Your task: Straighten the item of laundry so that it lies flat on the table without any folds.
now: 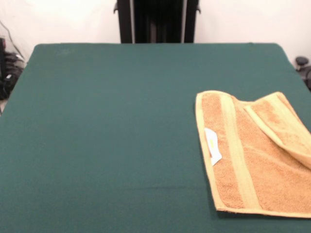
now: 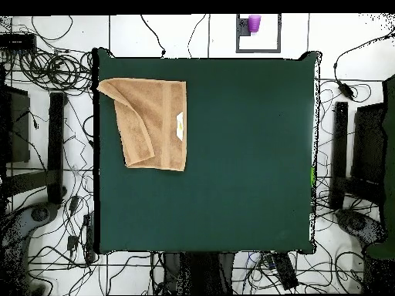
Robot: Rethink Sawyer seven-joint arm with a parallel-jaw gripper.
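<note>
My gripper shows in neither view, so I cannot tell how far it is open or whether it has hold of anything; only my black pedestal (image 1: 156, 20) stands at the top centre of the front view.

The small orange-tan terry towel (image 1: 262, 160) lies at the right edge of the front view, in its lower half, running out of the frame on the right. One corner is folded over (image 1: 282, 124) onto the towel's upper right part, showing a paler yellowish band. A small white label (image 1: 212, 145) sits near the towel's left hem.

In the overhead view the towel (image 2: 158, 123) rests in the upper left corner of the large dark green cloth-topped table (image 2: 247, 177), its left flap doubled over. Tangled cables (image 2: 54, 69) lie on the floor around the table.
</note>
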